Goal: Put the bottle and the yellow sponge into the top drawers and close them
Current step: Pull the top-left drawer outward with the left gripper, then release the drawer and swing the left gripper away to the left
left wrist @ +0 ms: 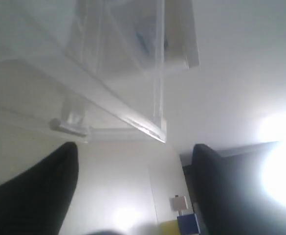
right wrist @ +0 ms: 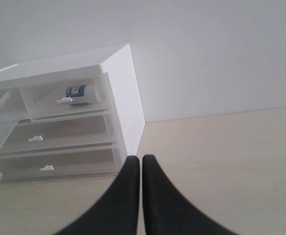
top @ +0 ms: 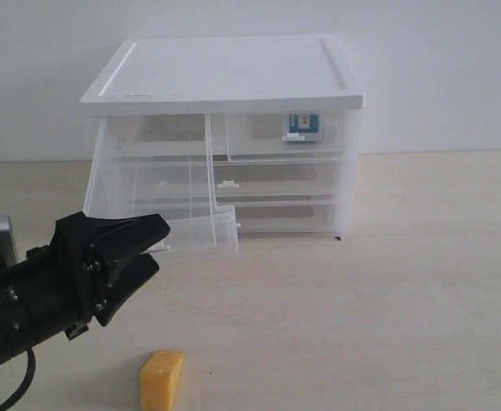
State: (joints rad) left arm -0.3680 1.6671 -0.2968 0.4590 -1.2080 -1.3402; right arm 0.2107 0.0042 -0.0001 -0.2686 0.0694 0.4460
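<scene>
A: Well then, left gripper [top: 154,247] first. Spread or shut?

B: Spread wide. Nothing pinched between the black fingers [left wrist: 40,196]. Hanging well above the table [top: 404,308], just in front of the left top drawer [top: 156,184].

A: Touching that drawer?

B: Hard to tell. Upper fingertip across the drawer's front edge in the exterior view. Small white handle tab [left wrist: 69,126] just beside one fingertip in the left wrist view, not between the two. Contact or a slim gap? Cannot say.

A: And the drawer itself?

B: Pulled far out of the cabinet [top: 224,73] and tilted, front dipped down toward the table.

A: Right gripper [right wrist: 142,164]?

B: Pressed together, fingers side by side with barely a seam between. Holding nothing, touching nothing. Out of the exterior view, seen only from its own wrist camera. Well apart from the cabinet, facing its right corner.

A: Bottle [top: 302,125]?

B: Inside the right top drawer [top: 254,137], just behind the clear front, teal label showing above the handle. On its side, by the look of the right wrist view. Pushed fully in, that drawer, flush with the cabinet front.

A: Yellow sponge [top: 161,378]?

B: On the table, out in the open, nearer the camera than the left gripper and well apart from the cabinet. Not in either top drawer, not touched by either gripper.
</scene>
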